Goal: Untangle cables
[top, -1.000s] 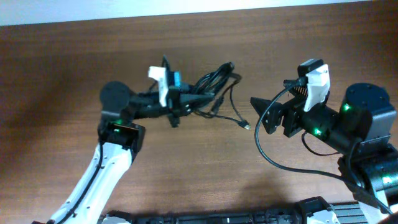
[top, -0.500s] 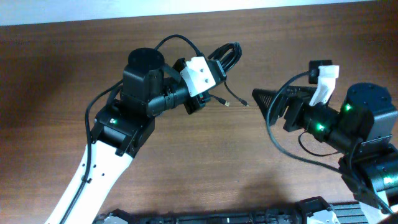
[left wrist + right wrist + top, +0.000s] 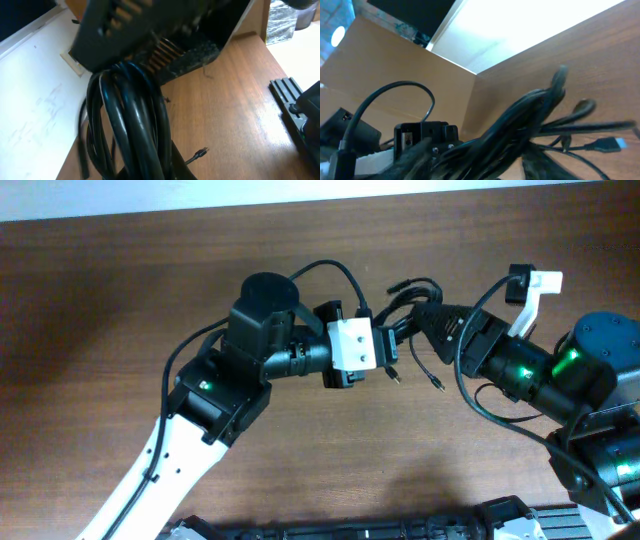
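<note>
The cables (image 3: pixel 408 298) are a bunch of thin black cords hanging above the brown table (image 3: pixel 120 300) between the two arms. My left gripper (image 3: pixel 386 348) is shut on the bunch, and the looped cords (image 3: pixel 131 120) fill the left wrist view. Two loose plug ends (image 3: pixel 396 377) dangle below, and one plug (image 3: pixel 201 151) shows against the wood. My right gripper (image 3: pixel 428 318) has its tip in the bunch at its right side. In the right wrist view the cords (image 3: pixel 530 120) run blurred across its jaws, so how they stand is unclear.
The right arm's own thicker black wire (image 3: pixel 470 395) loops beside its body. A pale wall strip (image 3: pixel 300 192) borders the table's far edge. A black rail (image 3: pixel 350 530) lies along the near edge.
The left arm has carried the bunch to the right and lifted it. The right gripper has stayed about where it was while the bunch came to it, and its jaws have narrowed.
</note>
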You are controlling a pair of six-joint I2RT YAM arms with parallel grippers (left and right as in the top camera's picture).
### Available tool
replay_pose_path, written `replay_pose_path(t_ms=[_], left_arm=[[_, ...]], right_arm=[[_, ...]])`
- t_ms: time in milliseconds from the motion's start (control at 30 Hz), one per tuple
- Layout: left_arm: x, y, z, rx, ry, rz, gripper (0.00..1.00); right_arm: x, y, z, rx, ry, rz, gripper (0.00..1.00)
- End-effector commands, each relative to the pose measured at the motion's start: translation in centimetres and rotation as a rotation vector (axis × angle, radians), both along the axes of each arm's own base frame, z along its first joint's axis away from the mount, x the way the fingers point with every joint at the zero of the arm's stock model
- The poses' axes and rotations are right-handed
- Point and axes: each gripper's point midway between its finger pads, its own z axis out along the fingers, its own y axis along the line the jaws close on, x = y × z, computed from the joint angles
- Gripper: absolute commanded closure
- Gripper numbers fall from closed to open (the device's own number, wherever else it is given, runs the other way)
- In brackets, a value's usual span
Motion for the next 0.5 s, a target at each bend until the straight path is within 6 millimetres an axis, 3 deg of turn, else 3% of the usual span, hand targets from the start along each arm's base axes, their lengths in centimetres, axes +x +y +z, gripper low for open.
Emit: replay_pose_path(t_ms=[0,67,300,400,467], left_arm=[[-0.9,-0.4,1.6,-0.031,-0.051,-0.041,1.0],[-1.0,-0.5,1.6,-0.034,-0.052,-0.046,1.0],[-1.0,-0.5,1.7,-0.04,-0.028,-0.041,1.0],[-0.7,-0.6,2.7,-0.094,0.045,-0.013,1.0],[-0.7,-0.7,2.8,-0.103,0.064,-0.007,1.0]], right_arm=[[-0.2,-0.1,0.8,-0.001,-0.026,0.005,0.53],[0.1,0.0,0.5,-0.003,-0.015,0.005,0.66],[1.3,0.2,-0.7,-0.011,0.032,0.005,0.74],[1.5,0.1,-0.8,-0.014,0.034,-0.005,0.96],[1.5,0.1,-0.8,-0.014,0.033,-0.005,0.96]])
